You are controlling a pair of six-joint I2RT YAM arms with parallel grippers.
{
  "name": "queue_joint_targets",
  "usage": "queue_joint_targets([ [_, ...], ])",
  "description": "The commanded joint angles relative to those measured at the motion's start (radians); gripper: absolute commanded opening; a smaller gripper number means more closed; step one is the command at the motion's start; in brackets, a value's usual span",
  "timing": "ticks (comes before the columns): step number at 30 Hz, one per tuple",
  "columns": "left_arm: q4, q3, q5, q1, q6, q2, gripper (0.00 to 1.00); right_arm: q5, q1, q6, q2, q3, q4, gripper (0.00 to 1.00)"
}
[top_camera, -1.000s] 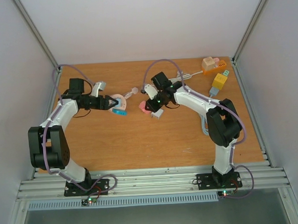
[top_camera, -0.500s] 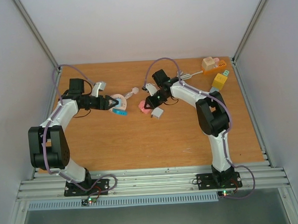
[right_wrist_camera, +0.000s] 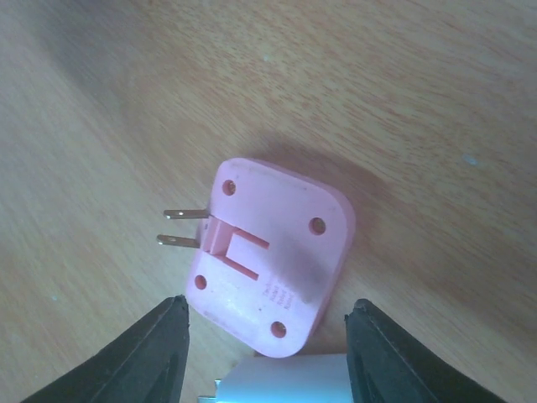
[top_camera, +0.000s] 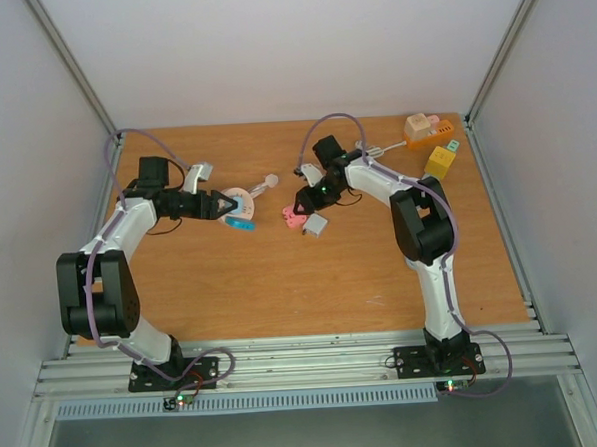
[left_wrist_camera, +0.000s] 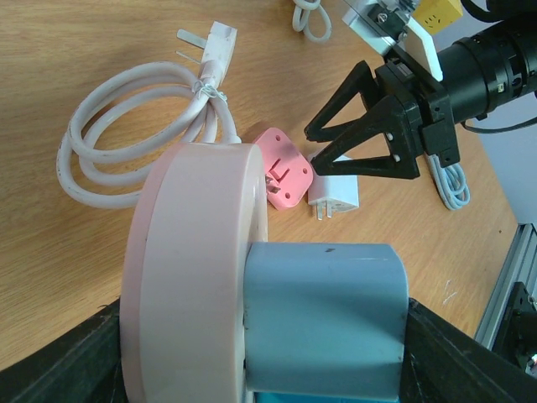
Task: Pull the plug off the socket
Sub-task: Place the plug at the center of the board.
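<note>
The left gripper (top_camera: 221,204) squeezes the round socket (left_wrist_camera: 193,277) so it cannot slide; the right gripper (right_wrist_camera: 268,306) hangs open over the pink plug (right_wrist_camera: 268,252).

Top camera looks down from behind; both close wrist cameras share the pink adapter (right_wrist_camera: 268,260) beneath the right fingers (right_wrist_camera: 143,353).

I could read no word, brand or number in any view. On the back of the pink adapter (right_wrist_camera: 270,256) I saw some small raised marks, but they were too faint for me to read.
</note>
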Motion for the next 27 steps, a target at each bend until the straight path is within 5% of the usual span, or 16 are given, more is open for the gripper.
queue_joint_targets([
  [1,0.088,0.000,0.066,0.001,0.006,-0.049,0.00,0.050,-0.014,-0.005,-0.023,0.027,-0.015,0.55],
  [8,0.093,0.000,0.057,0.002,-0.010,-0.053,0.00,0.155,-0.022,-0.074,-0.171,-0.059,0.081,0.66],
  [18,0.102,0.003,0.068,0.001,-0.041,-0.044,0.00,0.132,0.008,-0.242,-0.511,-0.373,0.405,0.94],
  [23,0.109,0.012,0.072,-0.008,-0.078,-0.037,0.00,0.135,0.077,-0.396,-0.658,-0.503,0.504,0.99],
  [27,0.098,0.049,0.055,-0.051,-0.112,-0.023,0.00,0.282,0.187,-0.474,-0.692,-0.513,0.462,0.98],
])
